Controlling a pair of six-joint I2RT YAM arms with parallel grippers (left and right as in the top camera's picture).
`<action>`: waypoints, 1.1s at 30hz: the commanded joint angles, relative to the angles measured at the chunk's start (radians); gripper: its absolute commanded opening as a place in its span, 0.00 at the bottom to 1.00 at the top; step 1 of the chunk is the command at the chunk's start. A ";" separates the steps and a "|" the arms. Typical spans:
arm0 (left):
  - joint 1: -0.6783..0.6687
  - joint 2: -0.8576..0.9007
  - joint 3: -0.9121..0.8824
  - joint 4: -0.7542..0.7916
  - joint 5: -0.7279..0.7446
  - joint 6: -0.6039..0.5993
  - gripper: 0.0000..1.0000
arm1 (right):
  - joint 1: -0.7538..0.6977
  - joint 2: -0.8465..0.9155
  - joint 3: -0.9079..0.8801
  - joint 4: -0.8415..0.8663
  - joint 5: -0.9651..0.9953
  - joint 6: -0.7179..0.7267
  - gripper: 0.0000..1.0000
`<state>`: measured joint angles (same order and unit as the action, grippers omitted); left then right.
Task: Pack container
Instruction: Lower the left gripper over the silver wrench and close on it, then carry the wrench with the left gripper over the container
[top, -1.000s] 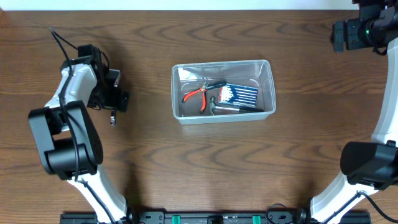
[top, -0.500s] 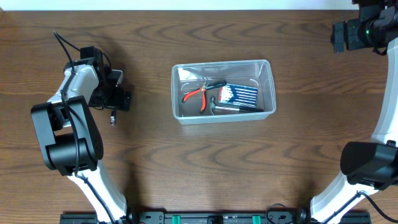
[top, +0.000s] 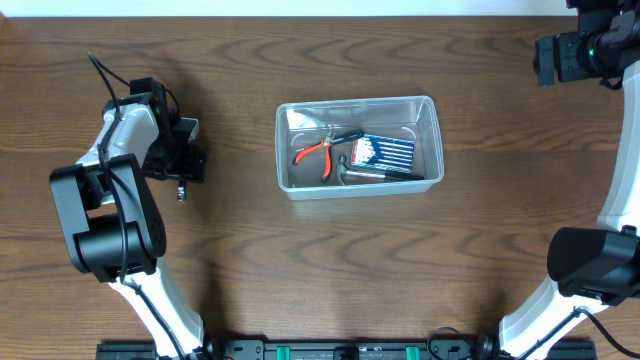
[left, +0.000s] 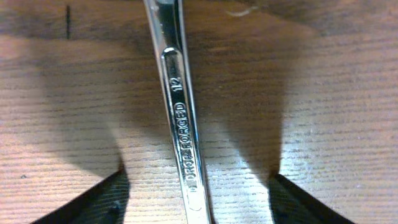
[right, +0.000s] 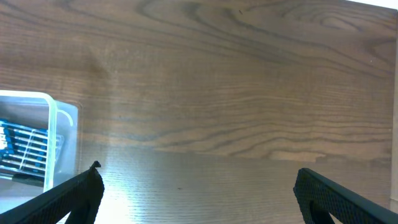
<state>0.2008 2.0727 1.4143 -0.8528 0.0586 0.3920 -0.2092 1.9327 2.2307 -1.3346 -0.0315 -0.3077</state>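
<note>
The left gripper (left: 196, 200) is spread wide, its two dark fingertips either side of a shiny chrome steel spanner (left: 180, 112) stamped "DROP FORGED 12". The spanner lies flat on the brown wooden table (top: 330, 270). Neither fingertip touches it, so nothing is held. This spot is well to the left of the clear rectangular plastic container (top: 283, 150), which sits mid-table. Inside the container lie red-handled pliers (top: 313, 151), a flat blue pack (top: 386, 151) and a dark tool I cannot identify. The right gripper (right: 198, 193), far off beyond the container's right end and toward the back edge, is likewise spread and empty. By my reading, packing is partly done. The spanner is the one item seen outside the container, and it has yet to be grasped, carried over and put in.
</note>
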 joint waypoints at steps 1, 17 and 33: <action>0.001 0.030 -0.006 -0.006 0.010 0.002 0.64 | -0.001 -0.010 0.005 -0.001 0.006 -0.015 0.99; 0.001 0.030 -0.006 0.001 0.010 0.002 0.25 | -0.001 -0.010 0.005 -0.002 0.006 -0.015 0.99; -0.001 0.026 0.007 0.013 0.009 -0.009 0.06 | -0.001 -0.010 0.005 -0.005 0.006 -0.015 0.99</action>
<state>0.2008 2.0731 1.4143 -0.8471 0.0570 0.3920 -0.2092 1.9327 2.2307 -1.3365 -0.0292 -0.3103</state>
